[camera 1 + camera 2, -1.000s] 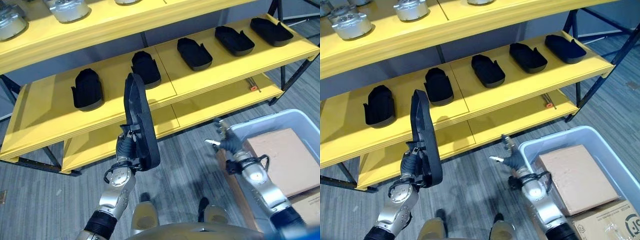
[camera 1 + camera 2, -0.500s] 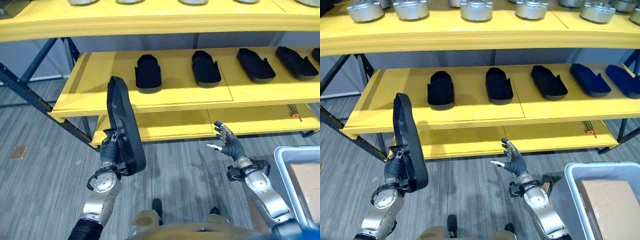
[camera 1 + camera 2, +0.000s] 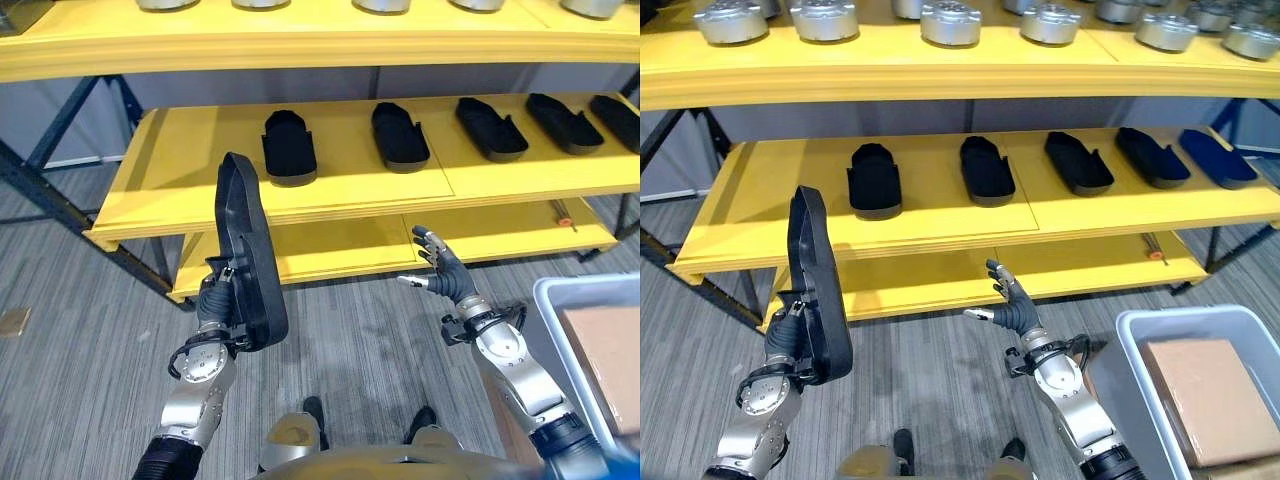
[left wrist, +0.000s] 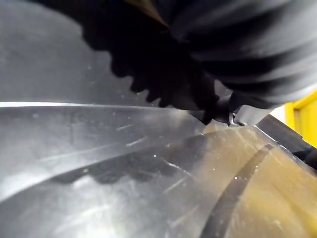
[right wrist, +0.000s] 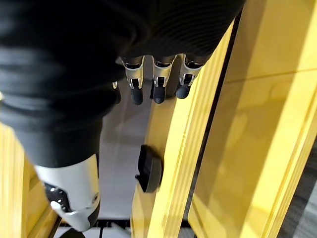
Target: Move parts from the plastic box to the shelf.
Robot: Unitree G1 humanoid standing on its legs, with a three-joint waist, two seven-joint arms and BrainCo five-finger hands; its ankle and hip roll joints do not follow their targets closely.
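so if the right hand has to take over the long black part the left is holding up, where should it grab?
Probably the free upper half of the long black part, from its right side: it stands upright, left hand curled round the lower end, and the open right hand sits to that side.

The two eye views looked down from the head at the yellow shelf [image 3: 330, 190], sharing it from slightly offset spots. The left wrist view sat very close against a black part [image 4: 124, 163]; the right wrist view faced the shelf's edge.
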